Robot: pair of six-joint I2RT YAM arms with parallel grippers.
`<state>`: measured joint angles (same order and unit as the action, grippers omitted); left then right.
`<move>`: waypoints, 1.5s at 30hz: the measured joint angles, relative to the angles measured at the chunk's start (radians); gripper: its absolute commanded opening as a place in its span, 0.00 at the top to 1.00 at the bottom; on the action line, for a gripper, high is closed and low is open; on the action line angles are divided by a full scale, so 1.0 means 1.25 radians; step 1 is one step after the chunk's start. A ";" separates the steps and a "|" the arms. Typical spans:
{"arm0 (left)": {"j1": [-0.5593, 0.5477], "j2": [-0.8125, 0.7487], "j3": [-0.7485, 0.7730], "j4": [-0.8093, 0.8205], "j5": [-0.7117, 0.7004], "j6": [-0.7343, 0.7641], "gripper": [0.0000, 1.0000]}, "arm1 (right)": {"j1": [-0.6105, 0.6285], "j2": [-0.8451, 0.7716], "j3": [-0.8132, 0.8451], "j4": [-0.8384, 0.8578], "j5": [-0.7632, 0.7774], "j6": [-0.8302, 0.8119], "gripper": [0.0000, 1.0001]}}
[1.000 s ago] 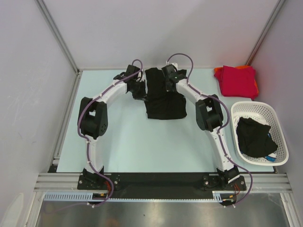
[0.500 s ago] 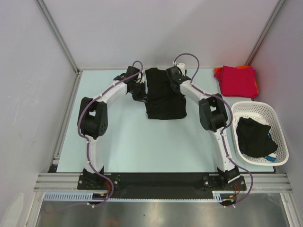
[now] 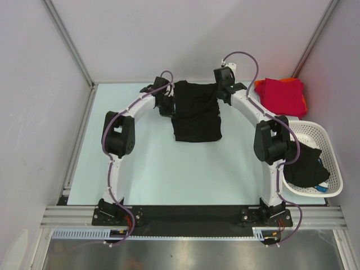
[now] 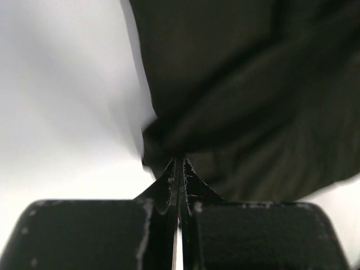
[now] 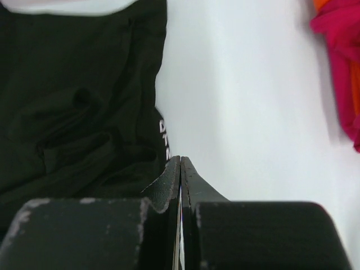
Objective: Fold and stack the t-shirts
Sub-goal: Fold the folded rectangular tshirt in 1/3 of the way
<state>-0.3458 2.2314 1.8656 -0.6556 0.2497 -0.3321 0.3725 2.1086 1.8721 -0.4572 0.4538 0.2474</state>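
A black t-shirt (image 3: 196, 115) lies flat at the far middle of the pale tabletop (image 3: 169, 169), with open surface all along its near side. The left tool (image 3: 169, 105), jaws closed, is empty over the shirt's left edge. The right tool (image 3: 222, 97), also closed, sits at the shirt's right edge; whether it grips the cloth is unclear. At far right a red t-shirt (image 3: 283, 97) rests on an orange t-shirt (image 3: 259, 85), near a white basket (image 3: 333, 160).

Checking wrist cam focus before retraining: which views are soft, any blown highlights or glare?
Top external: sharp, evenly lit, no glare; the black t-shirt is a flat dark mass with little fold detail. Left wrist: its cloth is blurred, edges smeared, table washed out to near white. Right wrist: crisper, folds and a white print show; the red t-shirt at the frame edge is soft.
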 measured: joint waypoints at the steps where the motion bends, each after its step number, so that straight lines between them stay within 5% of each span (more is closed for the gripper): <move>1: 0.000 0.029 0.022 0.004 0.000 -0.001 1.00 | 0.000 -0.005 -0.010 -0.001 -0.008 0.002 1.00; 5: 0.002 0.117 0.078 0.003 0.009 -0.020 1.00 | 0.006 -0.016 -0.049 -0.031 -0.027 0.005 1.00; 22: 0.022 0.154 0.182 0.093 0.002 -0.121 1.00 | 0.037 -0.027 -0.053 -0.090 -0.088 0.024 0.97; 25: 0.029 0.142 0.173 0.123 0.020 -0.126 0.76 | 0.038 -0.024 -0.047 -0.110 -0.122 0.033 0.93; 26: 0.032 0.128 0.155 0.132 0.023 -0.125 0.55 | 0.036 -0.022 -0.045 -0.116 -0.135 0.037 0.90; 29: 0.042 0.056 0.073 0.138 0.029 -0.110 0.18 | 0.027 -0.014 -0.042 -0.132 -0.176 0.043 0.82; 30: 0.045 0.027 0.043 0.140 0.027 -0.103 0.15 | 0.023 -0.011 -0.042 -0.137 -0.190 0.044 0.81; 34: 0.058 -0.078 -0.050 0.141 0.017 -0.078 0.10 | 0.003 0.015 -0.039 -0.150 -0.241 0.046 0.45; 45: 0.065 -0.082 -0.135 0.121 0.016 -0.046 0.08 | -0.043 0.119 0.017 -0.184 -0.382 0.060 0.39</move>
<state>-0.2649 2.1292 1.6974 -0.5049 0.2695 -0.3897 0.3191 2.2578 1.8931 -0.6876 -0.0235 0.3222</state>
